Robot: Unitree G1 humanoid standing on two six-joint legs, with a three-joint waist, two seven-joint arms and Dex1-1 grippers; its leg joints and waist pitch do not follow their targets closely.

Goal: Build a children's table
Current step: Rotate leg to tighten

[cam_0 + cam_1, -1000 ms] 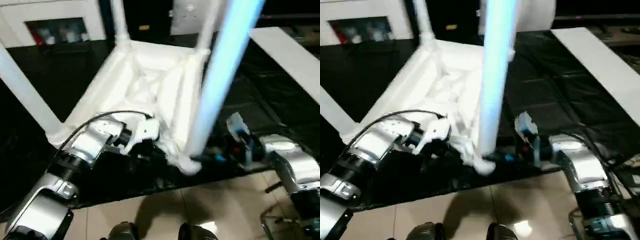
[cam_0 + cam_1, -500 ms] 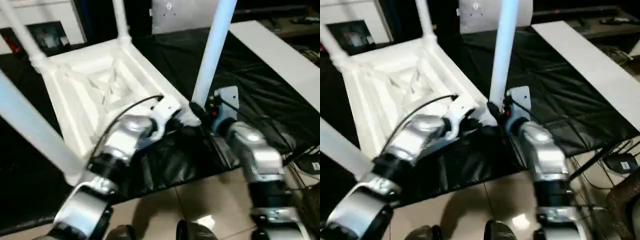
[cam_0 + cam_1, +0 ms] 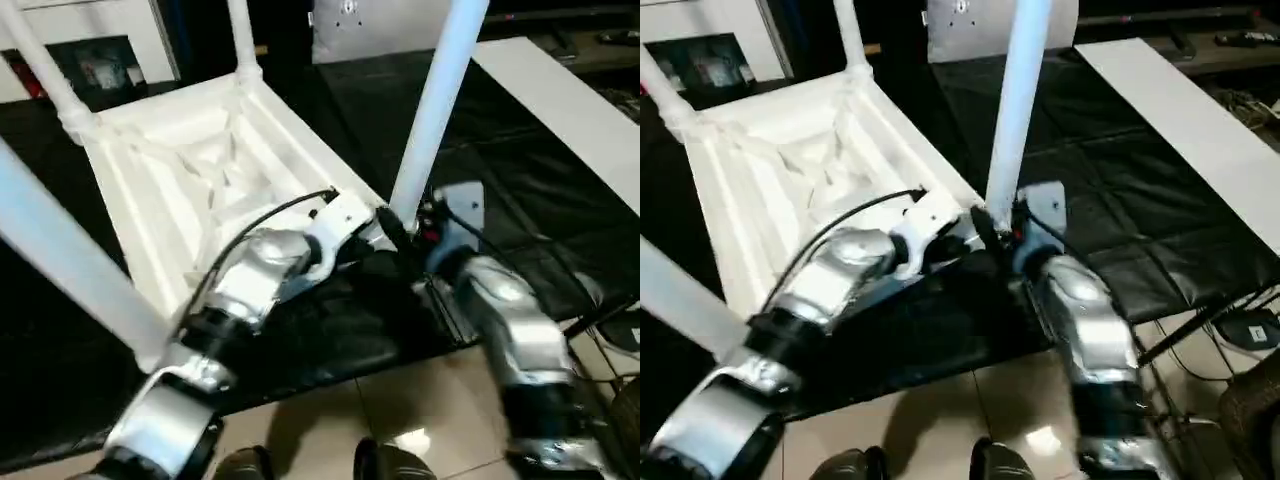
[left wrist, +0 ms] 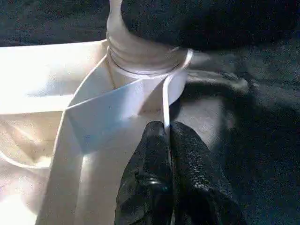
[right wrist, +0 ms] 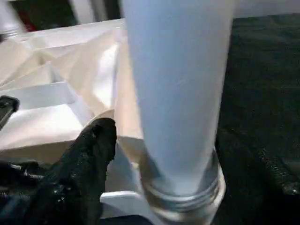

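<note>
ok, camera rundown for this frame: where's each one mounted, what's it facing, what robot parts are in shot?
Head stereo pair: looks forward and down at the upturned table top on the black cover; both silver forearms show.
Left wrist: looks along the left gripper, shut on a thin rib by the corner socket.
Right wrist: faces the near leg in that socket; two black fingers show.
Shared: all four views show the near leg's socket.

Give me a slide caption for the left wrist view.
Left gripper pinches the upturned table top's rim beside a seated leg.
</note>
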